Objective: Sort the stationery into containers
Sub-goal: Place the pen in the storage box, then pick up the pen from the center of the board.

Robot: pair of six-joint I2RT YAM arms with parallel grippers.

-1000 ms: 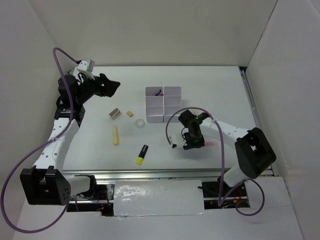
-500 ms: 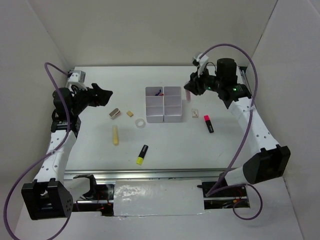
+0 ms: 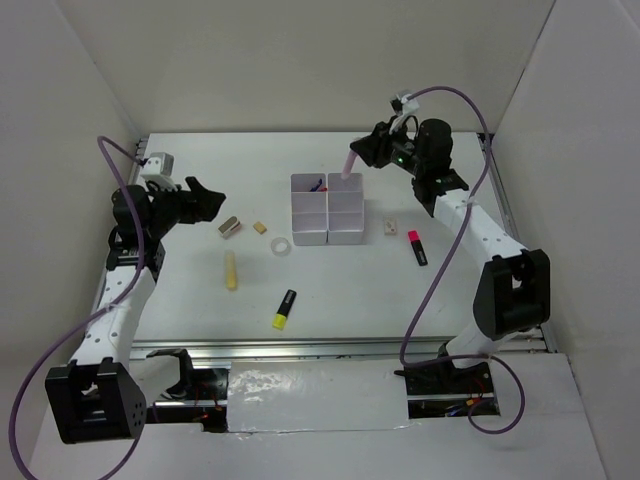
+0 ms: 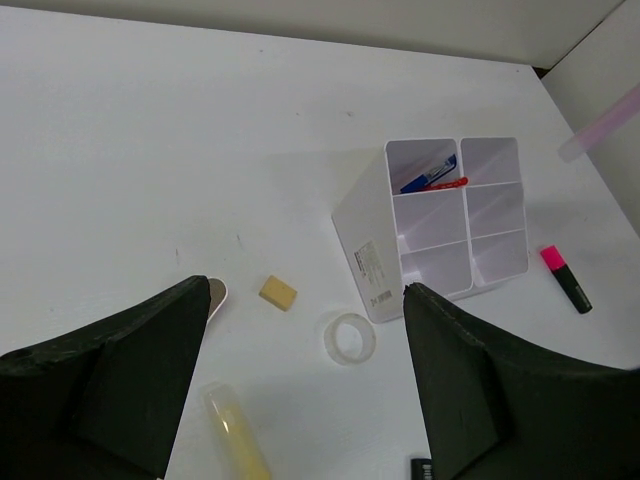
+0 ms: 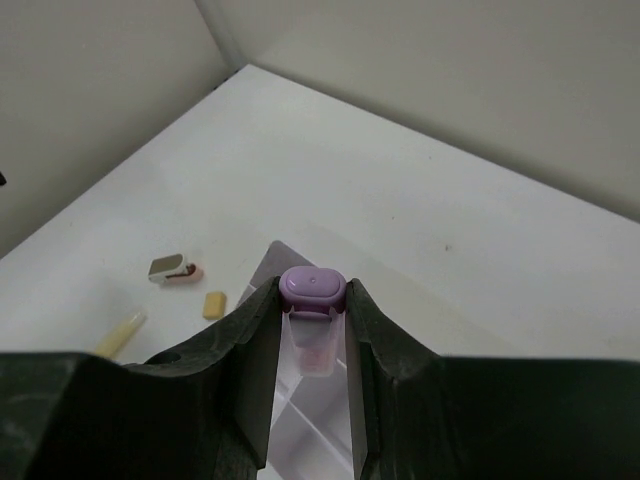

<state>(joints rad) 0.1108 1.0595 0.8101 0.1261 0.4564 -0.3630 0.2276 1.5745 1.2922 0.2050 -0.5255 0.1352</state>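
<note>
My right gripper [image 3: 362, 152] is shut on the lilac tube [image 5: 313, 310], held above the far right compartment of the white containers [image 3: 327, 210]; the tube [image 3: 348, 162] slants down toward it. A red pen [image 4: 440, 184] lies in the far left compartment. My left gripper [image 3: 208, 195] is open and empty at the left. On the table lie the metal clip [image 3: 229, 227], tan eraser [image 3: 260, 228], tape ring [image 3: 282, 246], pale yellow stick [image 3: 231, 270], yellow-black highlighter [image 3: 285, 309] and pink-black highlighter [image 3: 417, 246].
A small white and pink item [image 3: 390, 228] lies right of the containers. White walls close in the table at the back and on both sides. Purple cables loop from both arms.
My right arm has swung from the near table to the far side with the lilac tube and now holds it over the containers. The left gripper has shifted slightly.
</note>
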